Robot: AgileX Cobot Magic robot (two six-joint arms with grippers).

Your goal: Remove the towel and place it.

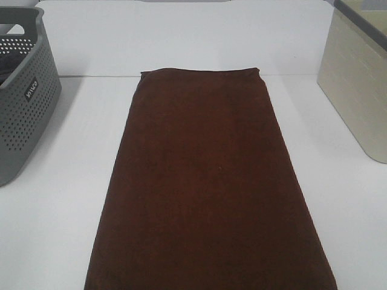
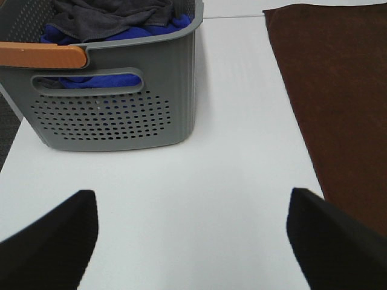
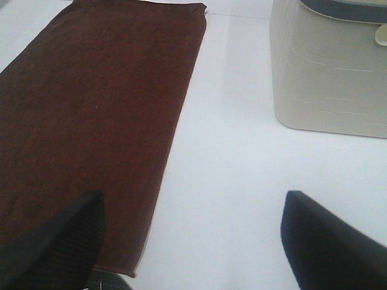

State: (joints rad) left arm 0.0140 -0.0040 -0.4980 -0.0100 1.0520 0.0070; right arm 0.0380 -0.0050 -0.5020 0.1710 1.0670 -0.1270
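The dark brown towel [image 1: 205, 181] lies flat and lengthwise down the middle of the white table, running from mid-table to the near edge. It also shows in the left wrist view [image 2: 338, 96] and in the right wrist view [image 3: 91, 115]. Neither gripper appears in the exterior high view. My left gripper [image 2: 193, 241] is open over bare table between the grey basket and the towel, holding nothing. My right gripper [image 3: 190, 241] is open too, one finger [image 3: 54, 248] over the towel's near corner, the other over bare table.
A grey perforated basket [image 1: 24, 103] stands at the left, holding blue and grey cloths [image 2: 115, 24], with an orange handle [image 2: 42, 55]. A beige bin [image 1: 357, 90] stands at the right, seen close in the right wrist view [image 3: 326, 72].
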